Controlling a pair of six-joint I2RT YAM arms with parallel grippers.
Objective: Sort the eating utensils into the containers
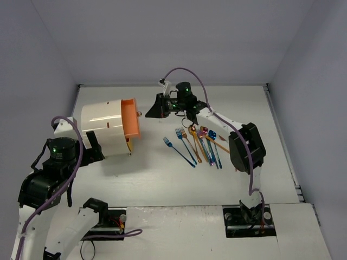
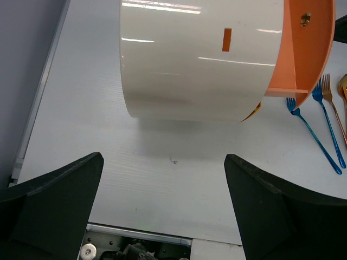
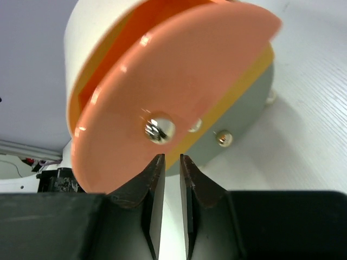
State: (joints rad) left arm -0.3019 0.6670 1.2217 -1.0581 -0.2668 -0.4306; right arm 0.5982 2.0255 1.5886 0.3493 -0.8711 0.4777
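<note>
Slim shiny blue and gold utensils (image 1: 198,143) flat on white counter (image 1: 162,184). Right hand (image 3: 170,158) barely parted, gripping nothing, tips just short of brass knob (image 3: 159,127) on round orange drawer front (image 3: 179,70) of cream drum cabinet (image 2: 190,70). Left hand (image 2: 164,157) wide open, empty.

Cabinet (image 2: 184,65) top cut off in left wrist view. Drawer (image 3: 179,81) inside hidden behind its front. Piled utensils (image 1: 205,142) can be told apart as forks and spoons.
</note>
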